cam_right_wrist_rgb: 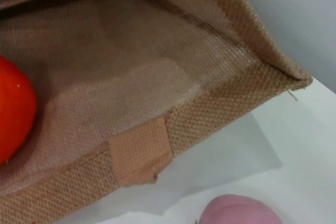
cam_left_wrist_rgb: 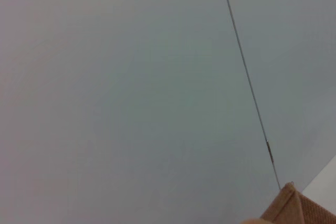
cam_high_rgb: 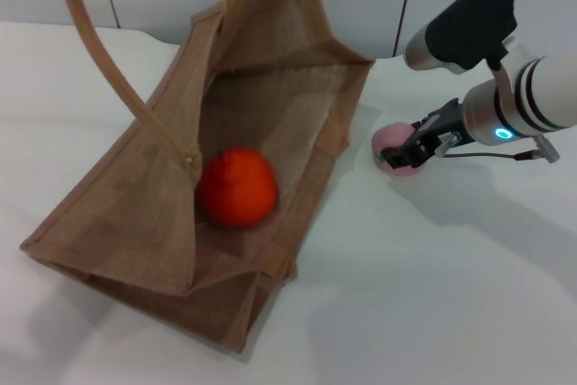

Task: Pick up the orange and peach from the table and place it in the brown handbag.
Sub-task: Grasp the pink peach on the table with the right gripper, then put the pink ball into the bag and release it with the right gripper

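The brown handbag (cam_high_rgb: 288, 87) lies on its side on the white table, its mouth open toward me. The orange (cam_high_rgb: 236, 187) rests inside it on the lower wall; it also shows in the right wrist view (cam_right_wrist_rgb: 13, 108), within the bag (cam_right_wrist_rgb: 157, 77). The peach (cam_high_rgb: 392, 140) sits on the table just to the right of the bag's rim, and its top shows in the right wrist view (cam_right_wrist_rgb: 239, 212). My right gripper (cam_high_rgb: 407, 154) is at the peach, right against its near side. My left gripper is out of view.
One long bag handle (cam_high_rgb: 108, 60) arches up past the top left of the head view. The left wrist view shows only a grey wall and a corner of the bag (cam_left_wrist_rgb: 302, 211). White table (cam_high_rgb: 433, 295) stretches in front and to the right.
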Available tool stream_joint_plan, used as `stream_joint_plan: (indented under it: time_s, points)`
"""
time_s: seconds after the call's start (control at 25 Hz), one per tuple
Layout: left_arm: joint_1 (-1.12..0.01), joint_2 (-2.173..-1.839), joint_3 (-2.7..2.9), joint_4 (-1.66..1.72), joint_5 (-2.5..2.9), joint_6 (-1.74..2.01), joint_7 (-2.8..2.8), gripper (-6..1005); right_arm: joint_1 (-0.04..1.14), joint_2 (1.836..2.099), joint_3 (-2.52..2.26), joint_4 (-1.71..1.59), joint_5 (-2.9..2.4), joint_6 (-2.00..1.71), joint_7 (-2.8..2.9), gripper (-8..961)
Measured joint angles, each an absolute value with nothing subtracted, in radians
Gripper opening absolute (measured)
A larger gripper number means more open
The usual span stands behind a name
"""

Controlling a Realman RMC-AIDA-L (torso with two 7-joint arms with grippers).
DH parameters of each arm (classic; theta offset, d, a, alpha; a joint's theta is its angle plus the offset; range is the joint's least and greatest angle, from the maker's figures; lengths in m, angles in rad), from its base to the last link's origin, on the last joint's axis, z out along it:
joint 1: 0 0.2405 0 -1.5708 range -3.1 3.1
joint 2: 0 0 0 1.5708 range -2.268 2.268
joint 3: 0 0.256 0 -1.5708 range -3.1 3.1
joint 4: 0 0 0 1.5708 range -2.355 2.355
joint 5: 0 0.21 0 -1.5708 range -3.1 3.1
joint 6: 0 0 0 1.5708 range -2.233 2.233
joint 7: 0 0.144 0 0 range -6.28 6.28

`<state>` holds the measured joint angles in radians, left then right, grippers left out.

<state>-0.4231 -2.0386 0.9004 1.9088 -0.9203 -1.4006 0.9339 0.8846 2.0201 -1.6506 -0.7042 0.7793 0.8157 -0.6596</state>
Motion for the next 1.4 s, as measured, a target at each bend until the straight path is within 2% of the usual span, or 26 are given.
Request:
stream_joint_plan:
  time_s: [0.44,0.8,1.08,1.4]
  points:
    - [-0.424,-2.038,0.899,1.903,-0.92,-1.401,0.94,101,0.855,2.018,-1.642,-0.832,0.775,0.873,-0.645,527]
    - [-0.422,-2.037,0.898,1.899,-0.918,-1.393,0.948,111,0.704,2.018,-1.579,-1.315,0.632,1.085,-0.538,470]
    - [-0.445,-2.036,0.9,1.885,-0.917,-1.389,0.949,119,0.624,2.021,-1.671,-1.633,0.636,1.187,-0.451,471]
    - [-0.507,-2.039,0.957,1.898,-0.927,-1.388,0.945,129,0.688,2.021,-1.818,-1.485,0.727,1.018,-0.47,461]
